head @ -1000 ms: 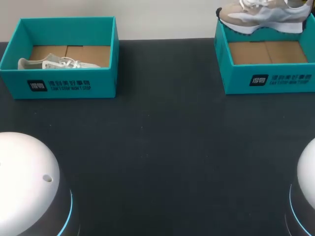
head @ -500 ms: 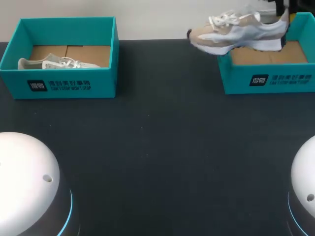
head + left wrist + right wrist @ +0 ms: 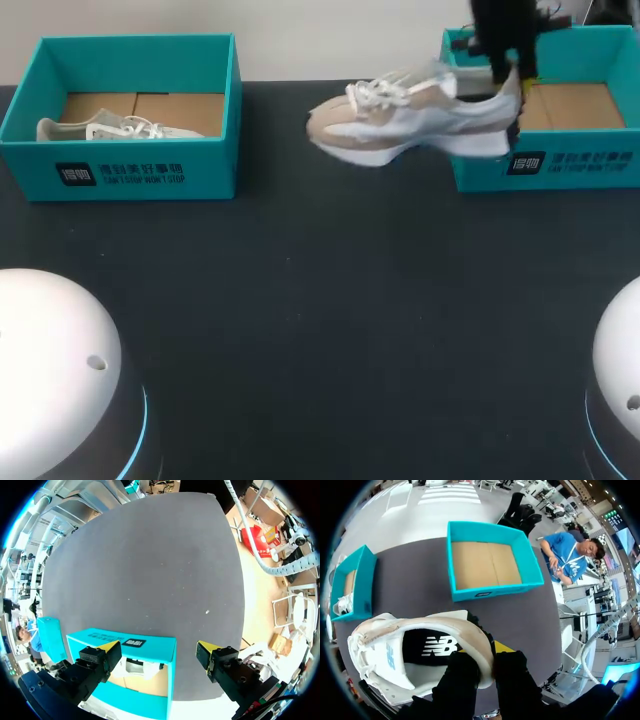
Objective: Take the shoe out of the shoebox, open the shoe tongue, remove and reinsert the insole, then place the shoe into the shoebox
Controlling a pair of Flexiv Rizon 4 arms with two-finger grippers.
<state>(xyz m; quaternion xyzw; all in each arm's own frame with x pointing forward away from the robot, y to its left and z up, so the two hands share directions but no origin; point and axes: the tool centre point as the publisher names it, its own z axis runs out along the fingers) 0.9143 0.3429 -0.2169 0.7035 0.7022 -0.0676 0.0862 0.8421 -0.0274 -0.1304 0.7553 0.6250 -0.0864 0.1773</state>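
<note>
One shoe [image 3: 400, 125] hangs clear of the tabletop [image 3: 330, 300], at about 1 o'clock in the head view. It is just beside the 9 o'clock wall of the right shoebox [image 3: 560, 165], whose cardboard floor lies bare. The right gripper [image 3: 489, 662] is clamped on the heel collar, one finger inside the opening and one outside against the heel. The toe points toward 9 o'clock and the sole faces down, roughly level.

The shoe looks light and pliable, with a fabric and suede-like upper that would give under pressure. The thicker foam sole beneath is likely springy rather than rigid. The heel is probably the stiffest part of the upper, so the present hold seems sound. With all its length hanging out from one end, though, the toe may sag or swing when the arm slows. For work on the tongue and the insole [image 3: 435, 647], a second hold at the midfoot or on the side of the sole would likely steady it best. The laces [image 3: 375, 92] sit loose and could catch.

It is a beige and white running style with pale laces, a white sole and a dark insole carrying white print.

The left gripper [image 3: 156, 649] hangs with its fingers wide apart above the left shoebox [image 3: 130, 170] at 10 o'clock, where a second shoe [image 3: 110, 128] lies.
</note>
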